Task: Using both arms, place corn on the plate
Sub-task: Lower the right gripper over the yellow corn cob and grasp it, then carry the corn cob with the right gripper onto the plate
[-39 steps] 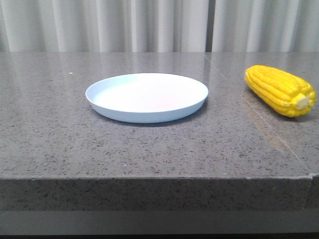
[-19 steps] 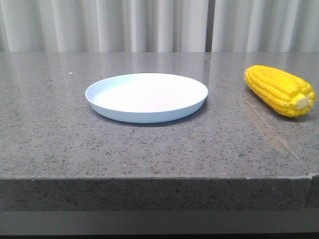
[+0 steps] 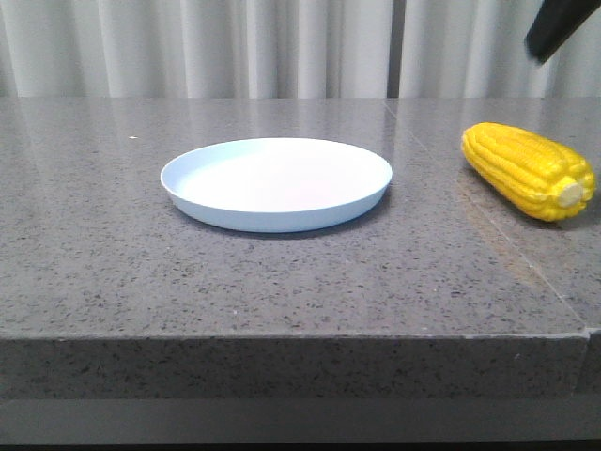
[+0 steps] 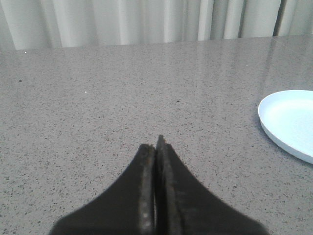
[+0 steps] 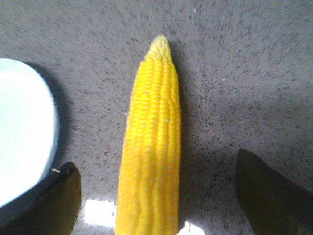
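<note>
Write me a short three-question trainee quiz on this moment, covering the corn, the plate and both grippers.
1. True or false: the corn already lies on the plate.
2. Which gripper has its fingers spread on either side of the corn?
A. the left gripper
B. the right gripper
C. neither
3. Fill in: in the left wrist view the left gripper's fingers are pressed ____ and hold nothing.

Key
1. False. The corn lies on the table, to the right of the plate and apart from it.
2. B. In the right wrist view one finger shows on each side of the cob, neither touching it.
3. together
</note>
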{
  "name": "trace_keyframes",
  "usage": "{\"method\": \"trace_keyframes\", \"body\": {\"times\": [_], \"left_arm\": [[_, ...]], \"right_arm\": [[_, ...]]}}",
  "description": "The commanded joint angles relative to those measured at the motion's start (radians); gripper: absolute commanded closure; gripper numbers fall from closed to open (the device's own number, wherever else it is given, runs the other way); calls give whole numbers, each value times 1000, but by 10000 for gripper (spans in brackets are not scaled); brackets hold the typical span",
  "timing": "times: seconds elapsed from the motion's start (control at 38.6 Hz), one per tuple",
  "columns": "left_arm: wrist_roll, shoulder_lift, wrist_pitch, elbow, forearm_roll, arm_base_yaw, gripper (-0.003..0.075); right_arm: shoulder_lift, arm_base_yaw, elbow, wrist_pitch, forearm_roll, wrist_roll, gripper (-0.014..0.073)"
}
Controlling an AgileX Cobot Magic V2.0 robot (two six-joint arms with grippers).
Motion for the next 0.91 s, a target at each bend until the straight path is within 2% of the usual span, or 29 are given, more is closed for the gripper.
{"method": "trace_keyframes", "body": {"times": [0.0, 0.21, 0.26, 0.49, 0.54, 0.6, 0.72, 0.88], "left_arm": [[-7, 9, -70, -25, 1, 0, 741], [-7, 9, -70, -25, 1, 0, 741], [-7, 9, -70, -25, 1, 0, 741], [-7, 9, -70, -25, 1, 0, 741], [-7, 9, -70, -25, 1, 0, 741], [-7, 9, -70, -25, 1, 0, 741], [-7, 9, -70, -25, 1, 0, 741], [-7, 9, -70, -25, 1, 0, 741]], "right_arm": [[71, 12, -79, 0, 17, -4, -66], [223, 52, -117, 33, 17, -4, -65], [236, 54, -117, 50, 17, -4, -34], [232, 54, -117, 48, 17, -4, 392], [221, 54, -117, 47, 17, -4, 451], [203, 54, -119, 47, 18, -4, 472], [156, 58, -154, 69, 18, -4, 463], [147, 112, -277, 158, 16, -3, 463]]}}
